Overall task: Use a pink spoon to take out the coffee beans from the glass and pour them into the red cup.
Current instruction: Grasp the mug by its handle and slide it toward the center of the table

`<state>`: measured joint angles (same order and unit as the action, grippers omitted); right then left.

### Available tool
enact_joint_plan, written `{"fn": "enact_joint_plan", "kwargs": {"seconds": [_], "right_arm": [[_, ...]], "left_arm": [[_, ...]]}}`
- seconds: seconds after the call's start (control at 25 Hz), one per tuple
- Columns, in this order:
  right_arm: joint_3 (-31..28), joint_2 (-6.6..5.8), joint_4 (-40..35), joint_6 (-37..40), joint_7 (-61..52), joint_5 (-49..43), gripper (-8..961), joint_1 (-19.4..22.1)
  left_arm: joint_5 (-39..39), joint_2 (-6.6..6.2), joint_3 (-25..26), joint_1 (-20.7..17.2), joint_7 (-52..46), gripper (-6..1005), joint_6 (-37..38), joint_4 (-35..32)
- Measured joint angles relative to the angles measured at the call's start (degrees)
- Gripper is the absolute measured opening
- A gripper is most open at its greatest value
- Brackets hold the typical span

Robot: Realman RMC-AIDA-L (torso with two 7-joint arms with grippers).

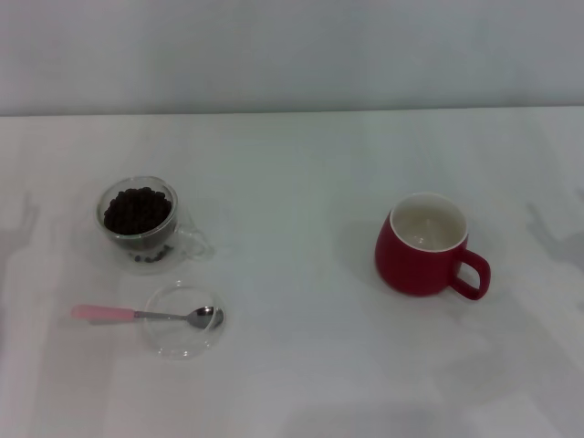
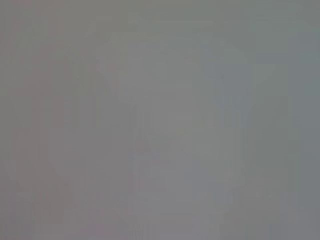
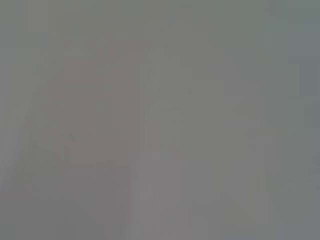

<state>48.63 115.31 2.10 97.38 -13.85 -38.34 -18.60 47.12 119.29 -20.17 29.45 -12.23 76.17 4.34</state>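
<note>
Head view shows a white table [image 1: 301, 365] with neither arm nor gripper in sight, so whether the left or right gripper is released, clenched or grasping anything cannot be told; both wrist views give only a flat grey field with nothing recognisable in it.

Taking the middle of the table as the clock centre, the glass [image 1: 139, 224] stands out toward nine o'clock, upright. It is small, clear and double-walled, with a clear side handle on the side facing the red cup. The coffee beans [image 1: 137, 210] fill it in a dark, nearly black heap that reaches close to the rim, and a few more show through the wall lower down.

Just nearer the robot, at about eight o'clock, the pink spoon [image 1: 146, 315] lies flat. Its pale pink handle points away from the table's centre, its thin metal stem runs toward the centre, and its shiny bowl rests on the right-hand part of a flat round clear glass disc [image 1: 182, 321] lying just in front of the glass. The spoon touches the disc and lies apart from the glass.

Well apart, at about three o'clock, the red cup [image 1: 423, 246] stands upright: a rounded dark red mug with a cream-white inside that looks bare, its red loop handle turned outward and slightly toward the robot.
</note>
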Motion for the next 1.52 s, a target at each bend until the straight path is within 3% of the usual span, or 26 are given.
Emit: {"fn": "enact_joint_plan", "kwargs": {"seconds": [0.48,1.0,1.52], "right_arm": [[1.1,-0.07,1.0,-0.7,-0.6,-0.1,844,0.3],[18.4,0.00,4.9,-2.7,-3.5,-0.1,843,3.7],[18.2,0.85,6.1,-14.5,-3.6,-5.8,841,1.4]], "left_arm": [[0.0,-0.11,0.0,-0.4,-0.2,875,0.0,-0.3],[0.0,-0.15,0.0,-3.0,-0.3,876,0.1,-0.4],[0.3,-0.02,-0.4,-4.2,-0.3,875,0.5,-0.3]]}}
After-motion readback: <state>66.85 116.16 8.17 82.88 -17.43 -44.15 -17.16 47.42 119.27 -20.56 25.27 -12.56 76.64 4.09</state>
